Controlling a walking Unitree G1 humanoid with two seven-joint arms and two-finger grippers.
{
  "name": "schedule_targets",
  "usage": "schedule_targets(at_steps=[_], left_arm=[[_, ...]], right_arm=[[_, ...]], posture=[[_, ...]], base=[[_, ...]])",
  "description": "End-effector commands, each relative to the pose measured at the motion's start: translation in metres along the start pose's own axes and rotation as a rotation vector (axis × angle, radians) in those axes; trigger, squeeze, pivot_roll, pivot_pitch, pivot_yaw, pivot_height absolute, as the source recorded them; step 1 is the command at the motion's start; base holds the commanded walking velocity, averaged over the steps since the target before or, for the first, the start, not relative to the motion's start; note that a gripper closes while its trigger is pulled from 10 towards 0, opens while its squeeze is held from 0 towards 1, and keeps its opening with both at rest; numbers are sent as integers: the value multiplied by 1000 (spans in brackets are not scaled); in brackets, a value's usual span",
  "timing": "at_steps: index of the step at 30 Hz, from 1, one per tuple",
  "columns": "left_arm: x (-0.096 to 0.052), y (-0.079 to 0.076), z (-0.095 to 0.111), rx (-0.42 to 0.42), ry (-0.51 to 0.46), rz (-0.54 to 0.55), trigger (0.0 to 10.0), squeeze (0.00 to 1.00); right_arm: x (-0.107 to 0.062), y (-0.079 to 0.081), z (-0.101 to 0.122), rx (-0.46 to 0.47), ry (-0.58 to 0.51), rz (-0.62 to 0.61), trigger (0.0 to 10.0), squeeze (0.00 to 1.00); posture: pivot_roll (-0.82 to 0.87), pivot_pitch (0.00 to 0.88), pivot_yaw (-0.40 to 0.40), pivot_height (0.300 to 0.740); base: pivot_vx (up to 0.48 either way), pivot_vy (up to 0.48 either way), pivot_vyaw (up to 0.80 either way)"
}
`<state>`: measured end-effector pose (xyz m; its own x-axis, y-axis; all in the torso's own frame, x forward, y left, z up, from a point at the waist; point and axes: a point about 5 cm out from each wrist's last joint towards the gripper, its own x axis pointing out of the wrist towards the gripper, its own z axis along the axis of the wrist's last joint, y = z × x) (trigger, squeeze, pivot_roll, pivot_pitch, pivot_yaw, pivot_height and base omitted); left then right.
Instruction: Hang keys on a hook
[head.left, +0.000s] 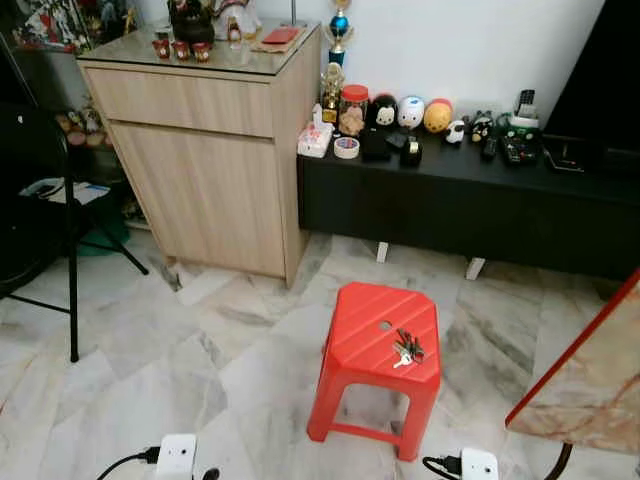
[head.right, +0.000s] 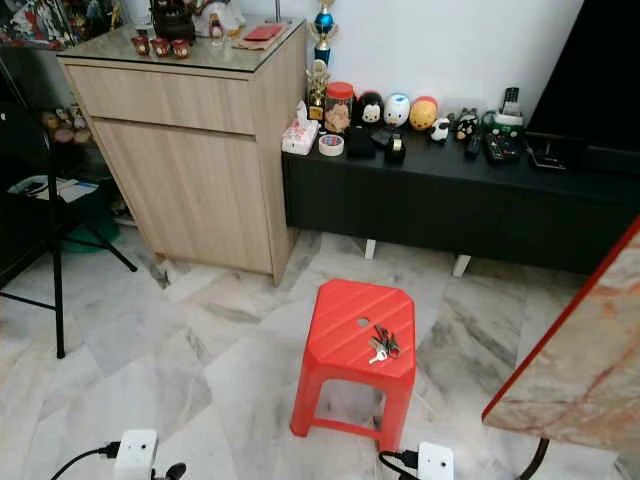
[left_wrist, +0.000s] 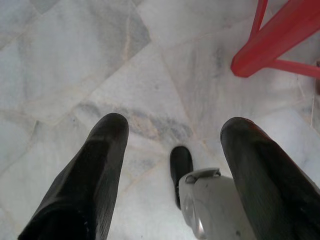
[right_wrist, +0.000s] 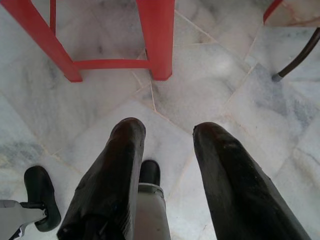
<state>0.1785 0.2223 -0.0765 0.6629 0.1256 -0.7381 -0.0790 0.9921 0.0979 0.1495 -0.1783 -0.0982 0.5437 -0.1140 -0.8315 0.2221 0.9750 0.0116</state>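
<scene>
Home living room: marble-tile floor (head.left: 200, 350), wood-grain cabinet (head.left: 210, 160) topped with trinkets, low black TV bench (head.left: 480, 205) lined with toy figures, remotes, a tissue box (domestic clutter), red plastic stool (head.left: 375, 350).

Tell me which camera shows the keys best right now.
The left eye view: the keys lie in plain sight on top of the red stool. The right eye view shows the same. Both wrist views catch the stool's legs and the floor.

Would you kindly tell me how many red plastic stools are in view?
1: the red plastic stool stands on the marble floor before the black low cabinet, with the bunch of keys on its seat.
</scene>
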Motion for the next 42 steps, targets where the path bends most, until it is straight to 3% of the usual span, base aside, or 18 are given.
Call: schedule_targets(at_steps=[1,13,33,37,42], left_arm=[[1,-2,1,-16,-1,-4,10000,0],[0,-3,1,-17,-1,-5,10000,0],[0,-1,-1,-11,-2,-3,10000,0],[0,-1,-1,-12,-1,0,10000,0],[0,0,0,-12,-2,3,10000,0]], right_arm=[[0,-2,1,15,-6,-9,10000,0],[0,-2,1,20,-15,-10,10000,0],[-1,-3,-1,37,-34,-20,10000,0],[-2,-2,-2,76,-36,-13,10000,0],[-2,-2,0,93,-54,-15,10000,0]], posture=[[28,0,-58,729],[29,5,-59,729],[25,0,-52,729],[30,0,-50,729],[32,0,-51,729]], base=[[292,0,0],[289,0,0],[0,0,0],[0,0,0],[0,-52,-649]])
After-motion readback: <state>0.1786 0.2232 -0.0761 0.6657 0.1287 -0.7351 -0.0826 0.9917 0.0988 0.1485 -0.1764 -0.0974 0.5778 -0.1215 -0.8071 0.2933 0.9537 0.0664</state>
